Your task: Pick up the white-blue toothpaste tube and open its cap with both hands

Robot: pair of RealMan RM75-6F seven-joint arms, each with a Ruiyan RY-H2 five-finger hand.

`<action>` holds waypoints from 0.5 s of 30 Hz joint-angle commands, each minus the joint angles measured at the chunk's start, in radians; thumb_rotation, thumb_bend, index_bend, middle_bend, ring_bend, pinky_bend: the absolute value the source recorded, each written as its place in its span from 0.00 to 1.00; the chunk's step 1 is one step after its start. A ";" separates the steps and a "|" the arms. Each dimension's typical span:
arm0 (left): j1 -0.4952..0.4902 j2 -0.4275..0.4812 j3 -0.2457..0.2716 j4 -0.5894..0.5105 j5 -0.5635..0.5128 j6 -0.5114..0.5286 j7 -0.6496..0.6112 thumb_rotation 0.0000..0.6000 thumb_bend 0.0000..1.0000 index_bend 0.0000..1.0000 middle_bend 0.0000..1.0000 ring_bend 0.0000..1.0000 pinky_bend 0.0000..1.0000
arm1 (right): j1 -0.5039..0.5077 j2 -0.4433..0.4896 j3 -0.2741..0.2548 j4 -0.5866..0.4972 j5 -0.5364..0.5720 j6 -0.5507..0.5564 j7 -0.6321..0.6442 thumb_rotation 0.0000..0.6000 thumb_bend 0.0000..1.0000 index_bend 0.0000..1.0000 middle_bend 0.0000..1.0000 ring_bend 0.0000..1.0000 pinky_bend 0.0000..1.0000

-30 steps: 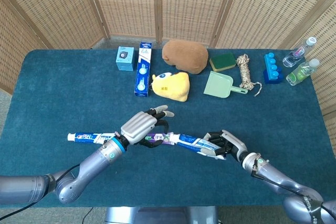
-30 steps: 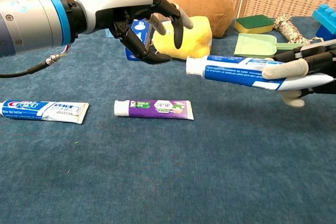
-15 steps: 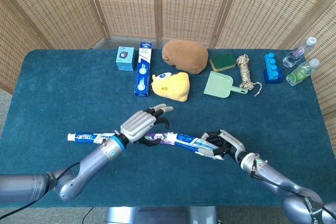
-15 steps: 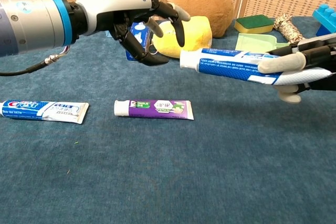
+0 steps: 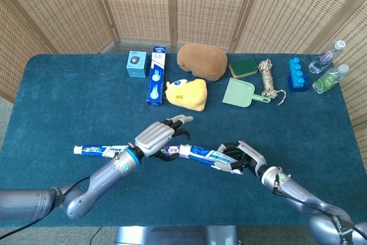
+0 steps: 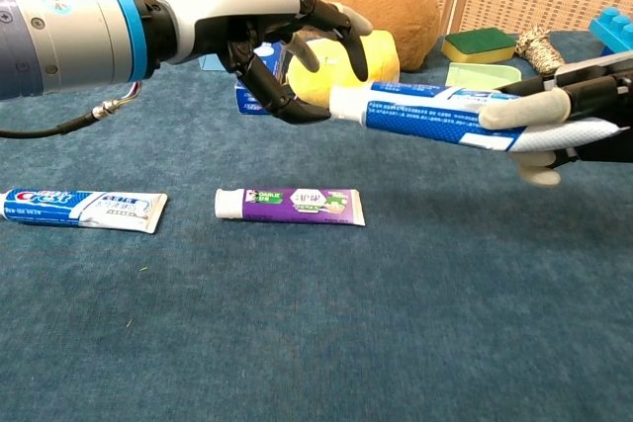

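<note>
Covering the table point(image 5: 57, 101) is a dark blue cloth, with a wicker screen point(image 5: 172, 4) behind it. Along the far edge: brown plush point(image 5: 202, 61), yellow plush point(image 5: 186, 93), long blue box point(image 5: 156, 75), small light-blue box point(image 5: 136, 63), green dustpan point(image 5: 241, 93), sponge point(image 5: 243, 66), rope bundle point(image 5: 267, 77), blue block point(image 5: 297, 74), two small bottles point(image 5: 330, 67).

Left hand point(image 6: 259, 29) hovers above the cloth, fingers curled but apart, holding nothing; fingertips just beside the capped end of the white-blue toothpaste tube point(image 6: 425, 114), contact not clear.

Right hand point(image 6: 569, 126) grips that tube by its tail end, thumb on top, tube held off the table, roughly level, cap point(image 6: 343, 104) pointing toward the left hand.

Lying flat on the cloth: a blue-white tube point(image 6: 84, 209) at left, a purple tube point(image 6: 289, 206) near centre, well apart
</note>
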 commanded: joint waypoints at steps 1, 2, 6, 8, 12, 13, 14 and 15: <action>-0.001 -0.002 0.001 0.000 0.000 0.001 -0.001 1.00 0.30 0.32 0.05 0.00 0.17 | -0.007 0.000 0.009 -0.002 0.010 -0.003 0.006 1.00 0.51 0.96 0.78 0.75 0.71; -0.002 -0.003 0.001 0.001 0.000 0.001 0.000 1.00 0.30 0.33 0.05 0.00 0.17 | -0.008 0.000 0.011 -0.002 0.010 -0.005 0.005 1.00 0.51 0.96 0.78 0.75 0.71; -0.003 -0.009 0.000 0.003 -0.002 0.004 -0.002 1.00 0.30 0.35 0.06 0.00 0.17 | -0.013 -0.002 0.021 0.000 0.015 -0.015 0.008 1.00 0.51 0.96 0.78 0.75 0.71; -0.003 -0.012 0.000 0.004 -0.002 0.010 0.001 1.00 0.30 0.37 0.06 0.00 0.18 | -0.017 -0.002 0.027 -0.001 0.017 -0.019 0.011 1.00 0.51 0.96 0.79 0.75 0.71; -0.001 -0.019 -0.003 0.007 -0.003 0.024 0.001 1.00 0.30 0.39 0.07 0.00 0.18 | -0.029 0.001 0.042 -0.006 0.011 -0.031 0.028 1.00 0.51 0.96 0.79 0.75 0.71; 0.000 -0.020 -0.002 0.007 -0.002 0.027 0.002 1.00 0.30 0.39 0.08 0.00 0.18 | -0.032 0.001 0.045 -0.007 0.008 -0.034 0.032 1.00 0.51 0.96 0.79 0.75 0.71; 0.001 -0.022 -0.002 0.007 -0.002 0.029 0.001 1.00 0.30 0.39 0.08 0.00 0.18 | -0.036 0.001 0.050 -0.008 0.007 -0.037 0.039 1.00 0.51 0.96 0.79 0.75 0.71; 0.001 -0.023 -0.002 0.008 -0.002 0.030 0.001 1.00 0.30 0.39 0.08 0.00 0.18 | -0.039 0.002 0.053 -0.009 0.004 -0.040 0.044 1.00 0.51 0.96 0.79 0.75 0.71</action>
